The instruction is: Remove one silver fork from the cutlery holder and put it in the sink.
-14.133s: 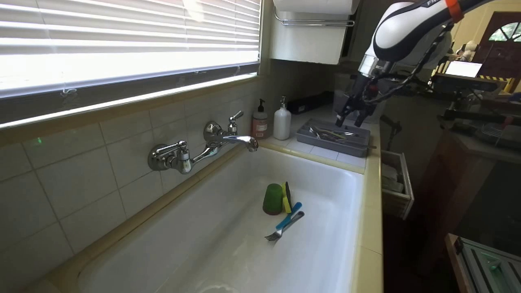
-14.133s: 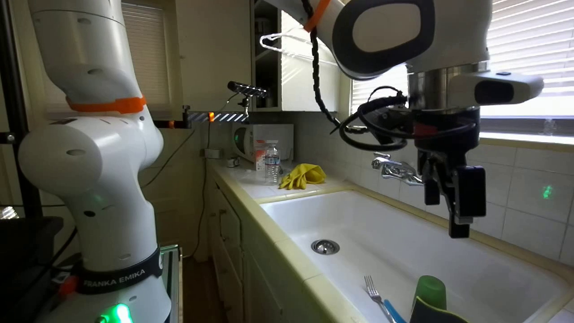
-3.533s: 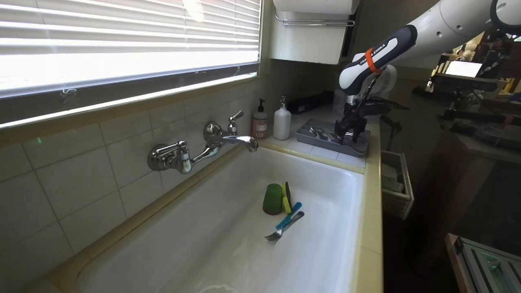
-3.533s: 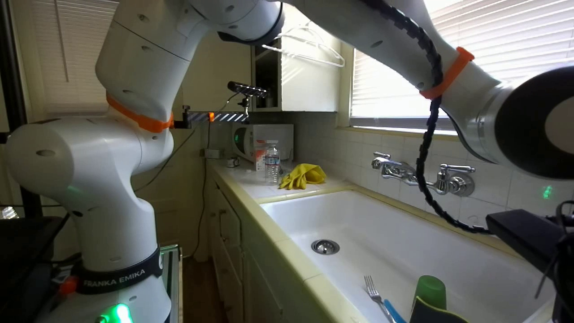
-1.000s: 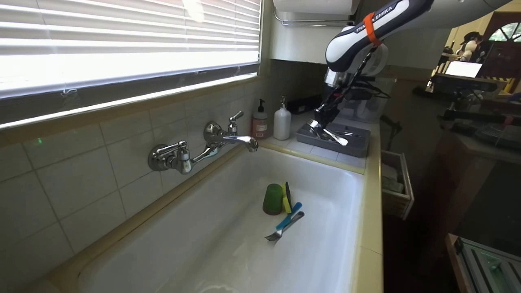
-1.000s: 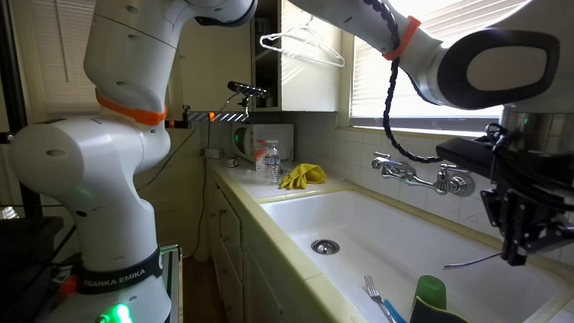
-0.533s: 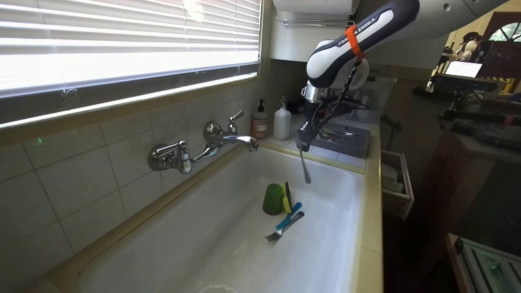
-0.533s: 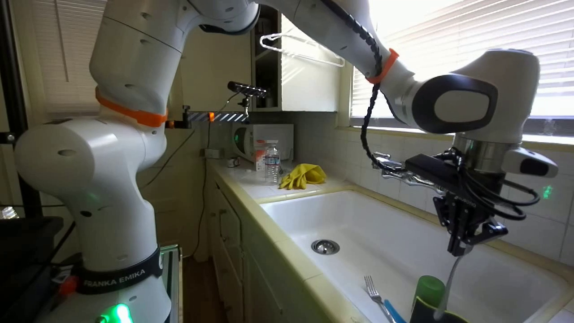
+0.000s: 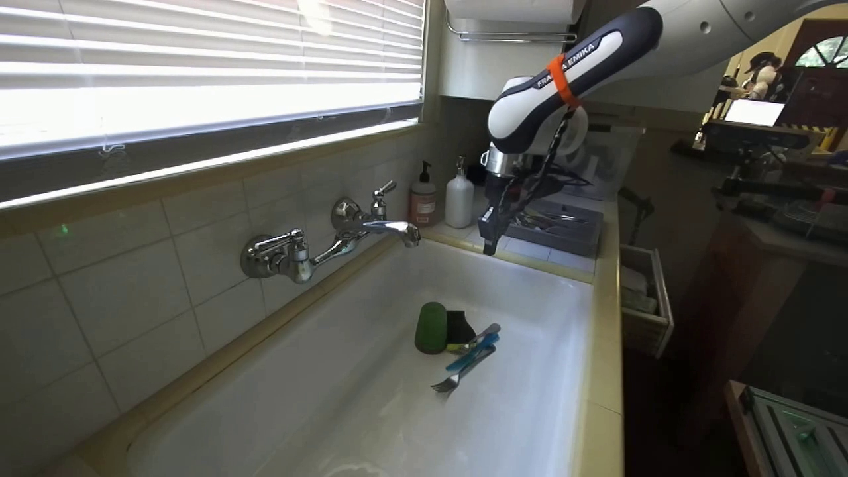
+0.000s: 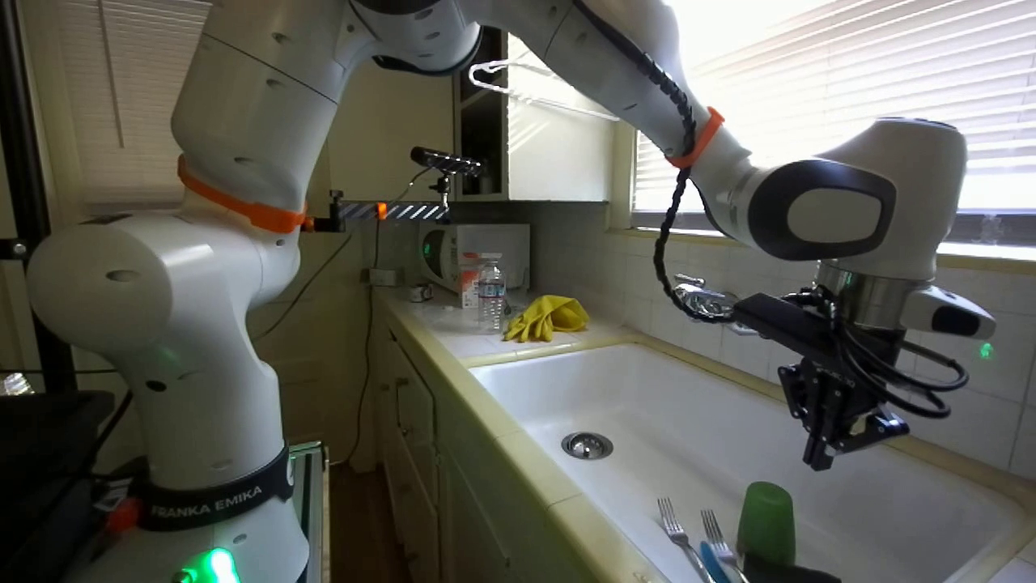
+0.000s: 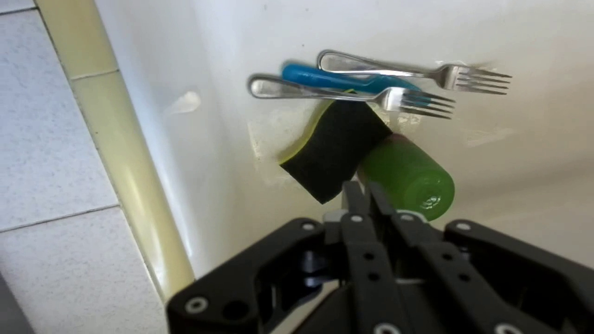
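Two silver forks lie on the floor of the white sink (image 11: 218,185). In the wrist view the lower fork (image 11: 278,88) rests across a blue utensil and the edge of the sponge, its tines over the blue tip. The upper fork (image 11: 357,67) lies on the blue utensil's far side. My gripper (image 9: 489,250) hangs over the sink's end, well above the forks. Its fingers (image 11: 355,197) are together with nothing between them. The dark-grey cutlery holder (image 9: 563,244) sits on the counter behind my gripper, partly hidden by it, with several pieces of silverware inside.
A green cup (image 11: 408,171) and a black-and-yellow sponge (image 11: 338,148) touch in the sink beside the blue utensil (image 11: 343,82). The chrome tap (image 9: 391,228) juts over the basin. Two soap bottles, one white (image 9: 460,199) and one pinkish-brown (image 9: 423,199), stand near my gripper.
The fork that hung from my gripper half a second ago has dropped into the sink. The sponge has toppled flat and the cup has shifted slightly. My gripper came over from the cutlery holder.
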`<state>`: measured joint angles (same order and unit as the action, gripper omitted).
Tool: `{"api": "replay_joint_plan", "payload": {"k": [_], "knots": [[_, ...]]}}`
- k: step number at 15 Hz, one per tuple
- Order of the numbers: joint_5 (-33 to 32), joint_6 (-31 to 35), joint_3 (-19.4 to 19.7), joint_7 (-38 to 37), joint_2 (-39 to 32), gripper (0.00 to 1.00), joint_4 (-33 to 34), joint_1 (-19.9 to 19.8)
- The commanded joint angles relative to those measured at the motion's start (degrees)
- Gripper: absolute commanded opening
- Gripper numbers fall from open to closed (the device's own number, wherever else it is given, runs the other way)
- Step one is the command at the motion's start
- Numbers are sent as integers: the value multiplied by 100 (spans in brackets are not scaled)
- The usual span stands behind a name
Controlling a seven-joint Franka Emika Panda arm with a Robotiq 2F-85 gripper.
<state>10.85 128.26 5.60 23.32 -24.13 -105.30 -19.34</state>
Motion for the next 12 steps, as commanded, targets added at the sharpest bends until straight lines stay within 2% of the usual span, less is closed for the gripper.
{"api": "replay_joint_plan", "payload": {"k": [1,4,5,6,10,12], "knots": [[124,-118,-38,98,-89,2,179,-72],[93,-196,-1,8,33,2,143,-70],[61,-242,29,-53,98,33,112,-62],[46,-311,47,-64,143,34,102,-67],[-207,-385,280,-386,508,63,-151,-1],[-180,-654,320,-110,659,78,-175,-99]]}}
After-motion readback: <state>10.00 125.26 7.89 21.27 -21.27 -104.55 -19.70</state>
